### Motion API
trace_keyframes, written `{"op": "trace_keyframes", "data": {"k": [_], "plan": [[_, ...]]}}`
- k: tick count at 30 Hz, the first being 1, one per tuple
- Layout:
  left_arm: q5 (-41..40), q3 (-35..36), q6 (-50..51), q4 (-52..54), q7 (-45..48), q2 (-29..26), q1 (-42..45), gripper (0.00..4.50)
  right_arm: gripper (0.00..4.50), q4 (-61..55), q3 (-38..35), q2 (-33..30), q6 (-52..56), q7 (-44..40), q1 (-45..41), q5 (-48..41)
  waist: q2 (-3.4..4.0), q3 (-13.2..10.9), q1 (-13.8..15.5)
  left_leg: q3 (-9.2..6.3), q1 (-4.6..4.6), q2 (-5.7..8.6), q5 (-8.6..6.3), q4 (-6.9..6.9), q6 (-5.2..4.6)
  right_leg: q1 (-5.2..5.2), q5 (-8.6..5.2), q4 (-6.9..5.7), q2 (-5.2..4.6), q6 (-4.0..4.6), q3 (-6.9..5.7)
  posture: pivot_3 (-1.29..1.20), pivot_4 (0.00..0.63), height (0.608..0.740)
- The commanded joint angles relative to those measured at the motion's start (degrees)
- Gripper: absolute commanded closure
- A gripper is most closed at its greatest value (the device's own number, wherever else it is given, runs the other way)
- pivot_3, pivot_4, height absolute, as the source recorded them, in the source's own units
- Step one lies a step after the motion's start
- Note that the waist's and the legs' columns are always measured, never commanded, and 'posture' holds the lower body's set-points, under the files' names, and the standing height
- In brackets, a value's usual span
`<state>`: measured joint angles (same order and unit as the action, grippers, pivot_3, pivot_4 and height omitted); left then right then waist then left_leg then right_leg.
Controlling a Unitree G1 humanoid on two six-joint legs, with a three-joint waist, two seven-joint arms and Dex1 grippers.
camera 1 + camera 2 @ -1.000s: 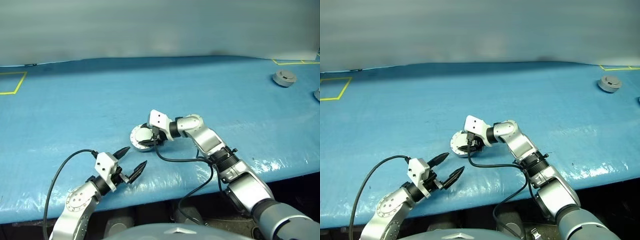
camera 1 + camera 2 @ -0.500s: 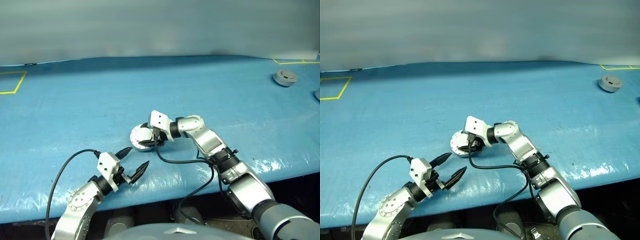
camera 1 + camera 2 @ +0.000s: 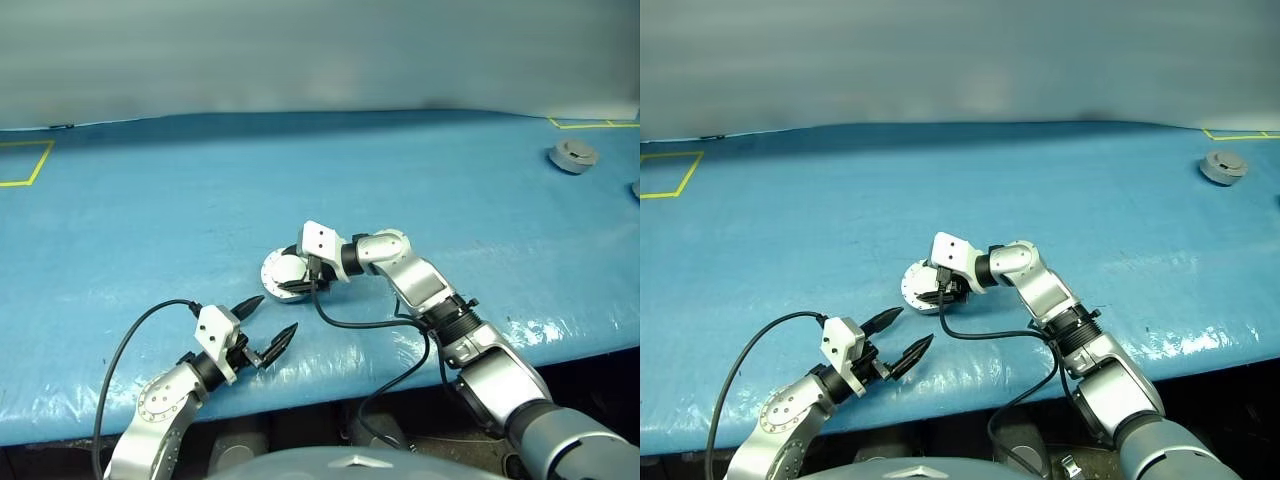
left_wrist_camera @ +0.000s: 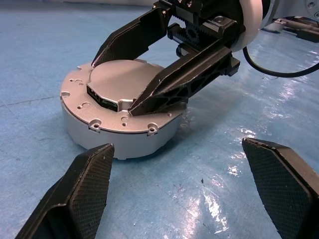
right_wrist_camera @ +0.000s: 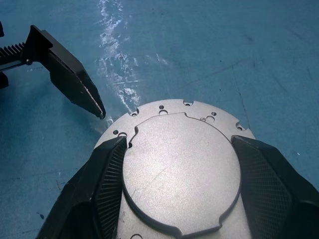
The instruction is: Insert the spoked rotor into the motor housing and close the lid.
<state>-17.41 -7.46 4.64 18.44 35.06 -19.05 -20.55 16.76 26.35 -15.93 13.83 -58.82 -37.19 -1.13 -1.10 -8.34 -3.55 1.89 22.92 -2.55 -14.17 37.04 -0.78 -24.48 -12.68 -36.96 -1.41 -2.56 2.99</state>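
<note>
The motor housing [image 4: 102,142] is a round silver-grey body on the blue table. The lid [image 5: 182,172] lies flat on it, its plain grey face with the raised middle upward. My right gripper [image 5: 178,144] reaches in from the right, and its two black fingers [image 4: 149,37] press against opposite sides of the lid's raised middle. Nearer the table's front edge, my left gripper [image 3: 275,313] is open and empty, pointing at the housing with a gap between. The spoked rotor is out of view.
A grey round part [image 3: 571,155] lies far back right, with another [image 3: 635,188] at the right edge. Yellow tape squares [image 3: 22,165] mark the back corners. The table's front edge [image 3: 330,395] runs just under both arms, and black cables [image 3: 370,322] trail from the wrists.
</note>
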Motion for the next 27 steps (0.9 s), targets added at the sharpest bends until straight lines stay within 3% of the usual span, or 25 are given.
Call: {"op": "trace_keyframes", "data": {"k": [1,27], "plan": [[0.0,-0.8,-0.9,0.9,0.2,0.5,-0.1,0.0,1.47,-1.0,-0.3,-0.5,0.2,-1.7,0.2,-0.4,0.0,0.0,0.1,0.0,0.01,0.0,0.0,0.0,0.0,0.0,0.0,0.0,0.0,0.0,0.0,0.0,0.15,0.74],[4.5,0.3,-2.8,0.9,-4.1,0.9,-0.6,0.0,1.47,0.7,-2.2,0.5,-3.5,-5.1,-2.1,-0.9,-0.06,-0.2,0.2,-0.01,0.11,0.07,-0.05,0.05,-0.04,-0.03,0.19,0.02,0.06,0.26,-0.02,0.0,0.15,0.74]]}}
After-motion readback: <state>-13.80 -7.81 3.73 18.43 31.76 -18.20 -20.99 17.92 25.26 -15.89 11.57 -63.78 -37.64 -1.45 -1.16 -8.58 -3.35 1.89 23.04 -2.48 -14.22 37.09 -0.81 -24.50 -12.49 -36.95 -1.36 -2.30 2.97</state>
